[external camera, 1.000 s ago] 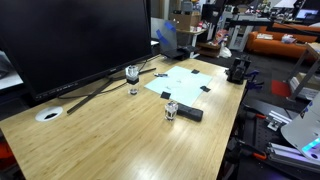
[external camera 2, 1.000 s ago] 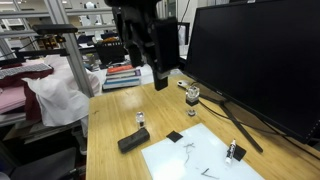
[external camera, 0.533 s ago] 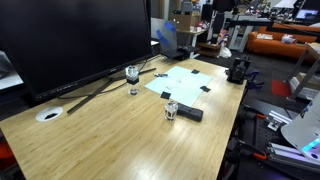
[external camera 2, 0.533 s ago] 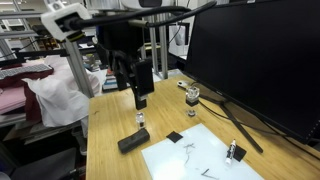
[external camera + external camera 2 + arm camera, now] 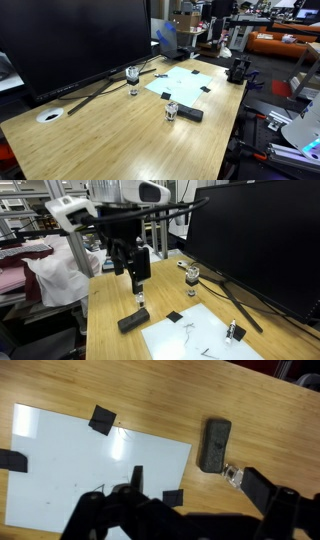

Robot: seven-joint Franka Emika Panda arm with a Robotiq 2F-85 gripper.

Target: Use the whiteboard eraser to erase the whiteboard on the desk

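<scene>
Hand shifted; open, clear of whiteboard eraser.

Whiteboard eraser on desk, right of whiteboard in wrist view; tool above.

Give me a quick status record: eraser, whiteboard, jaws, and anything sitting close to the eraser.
whiteboard eraser: lying flat on the desk, beside the whiteboard, not on it
whiteboard: flat on the desk, black patches at the middles of its edges, thin dark pen marks on it
small clear glass item: close to one end of the eraser; contact cannot be told
jaws: open, empty, in the air above the desk, touching nothing
erasing: not yet started
</scene>
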